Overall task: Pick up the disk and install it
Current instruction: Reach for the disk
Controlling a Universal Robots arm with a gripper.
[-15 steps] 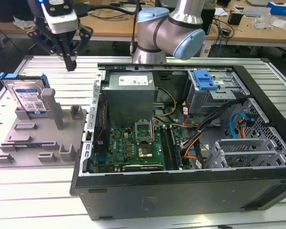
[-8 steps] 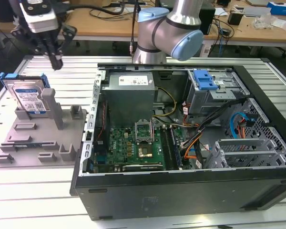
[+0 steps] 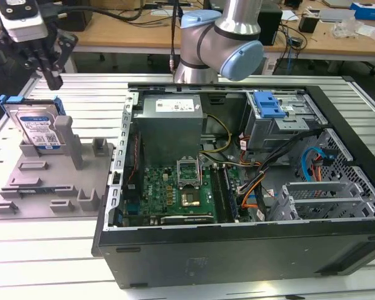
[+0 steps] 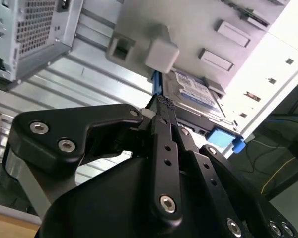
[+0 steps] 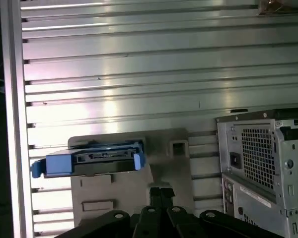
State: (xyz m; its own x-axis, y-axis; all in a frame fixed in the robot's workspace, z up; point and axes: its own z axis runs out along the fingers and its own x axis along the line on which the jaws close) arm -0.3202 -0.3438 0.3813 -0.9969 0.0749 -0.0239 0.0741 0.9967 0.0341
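Note:
The disk (image 3: 37,127) is a silver drive with a blue-and-white label and blue rails. It stands on edge in a slot of the grey holder (image 3: 50,187), at the exterior view's left. My gripper (image 3: 54,80) hangs just above and behind the disk's top edge, apart from it, fingers shut with nothing between them. In both wrist views the black fingertips (image 4: 164,105) (image 5: 161,189) are pressed together. The disk (image 4: 198,93) (image 5: 95,158) lies a short way beyond them on the holder.
An open computer case (image 3: 237,237) lies on the slatted metal table (image 3: 25,250). Inside are a grey power supply (image 3: 172,119), a motherboard (image 3: 181,194), cables and a metal drive bay with a blue latch (image 3: 269,103). The arm's base (image 3: 219,44) stands behind the case.

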